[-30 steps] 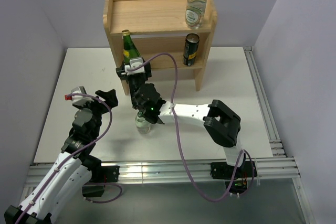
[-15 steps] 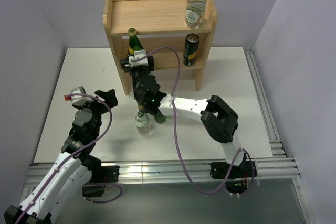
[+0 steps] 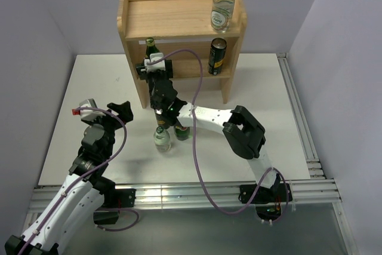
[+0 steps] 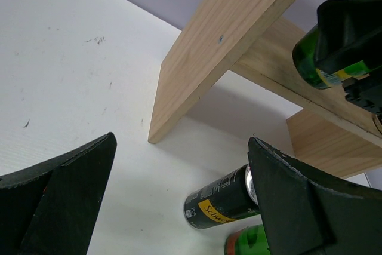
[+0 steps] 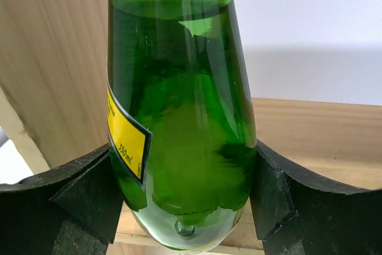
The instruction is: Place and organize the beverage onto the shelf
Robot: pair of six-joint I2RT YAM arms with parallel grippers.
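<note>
My right gripper (image 3: 154, 67) is shut on a dark green bottle (image 3: 150, 46) with a yellow label, holding it at the left end of the shelf's (image 3: 134, 13) lower tier. In the right wrist view the bottle (image 5: 179, 141) fills the gap between the fingers (image 5: 77, 201), its base just above the lower board (image 5: 322, 135). A clear bottle (image 3: 222, 4) stands on the top board, a dark can (image 3: 217, 56) on the lower tier. On the table stand a clear green-capped bottle (image 3: 162, 138), a dark can (image 4: 224, 202) and a green bottle (image 3: 182, 133). My left gripper (image 3: 114, 111) is open and holds nothing.
The right arm (image 3: 209, 117) stretches over the bottles on the table. The shelf's side panel (image 4: 230, 40) rises ahead of my left gripper (image 4: 182, 141). White tabletop (image 3: 95, 82) lies left of the shelf, and a metal rail (image 3: 298, 117) runs along the right edge.
My right gripper has carried the green bottle away from the table's middle and further in under the shelf's top board. The left arm has not moved.
</note>
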